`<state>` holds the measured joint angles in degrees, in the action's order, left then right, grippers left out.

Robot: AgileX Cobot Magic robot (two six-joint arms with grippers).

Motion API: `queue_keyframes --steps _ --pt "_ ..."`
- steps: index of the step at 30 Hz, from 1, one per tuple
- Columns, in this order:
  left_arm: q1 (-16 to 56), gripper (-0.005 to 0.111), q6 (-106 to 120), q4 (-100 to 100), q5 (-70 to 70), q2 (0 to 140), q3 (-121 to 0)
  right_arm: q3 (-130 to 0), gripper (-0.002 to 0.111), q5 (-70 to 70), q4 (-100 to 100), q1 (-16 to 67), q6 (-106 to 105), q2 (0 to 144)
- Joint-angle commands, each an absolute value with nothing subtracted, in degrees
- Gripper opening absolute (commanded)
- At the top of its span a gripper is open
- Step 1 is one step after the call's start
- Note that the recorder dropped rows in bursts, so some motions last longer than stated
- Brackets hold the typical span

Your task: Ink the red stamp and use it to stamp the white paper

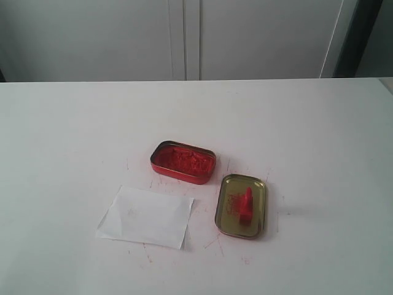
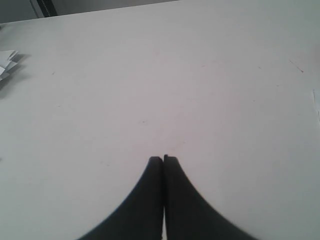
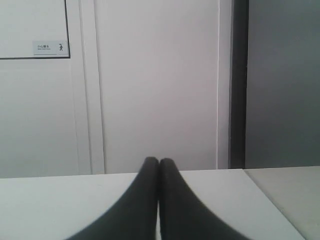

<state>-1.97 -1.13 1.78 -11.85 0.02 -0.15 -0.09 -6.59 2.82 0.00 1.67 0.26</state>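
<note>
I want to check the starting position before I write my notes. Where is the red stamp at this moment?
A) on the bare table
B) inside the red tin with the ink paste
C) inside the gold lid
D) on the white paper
C: the red stamp lies inside the gold lid, apart from the white paper and the red tin.
</note>
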Motion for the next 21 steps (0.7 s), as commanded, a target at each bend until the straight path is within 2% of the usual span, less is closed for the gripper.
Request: queue_keyframes --steps 1,21 --pt "-2.0 0.000 -1.2 1.8 -11.7 0.0 0.0 0.0 0.000 -7.8 2.9 0.0 2.4 0.0" --pt "-2.0 0.000 -1.2 1.8 -11.7 0.0 0.0 0.0 0.000 -8.7 2.9 0.0 2.4 0.0"
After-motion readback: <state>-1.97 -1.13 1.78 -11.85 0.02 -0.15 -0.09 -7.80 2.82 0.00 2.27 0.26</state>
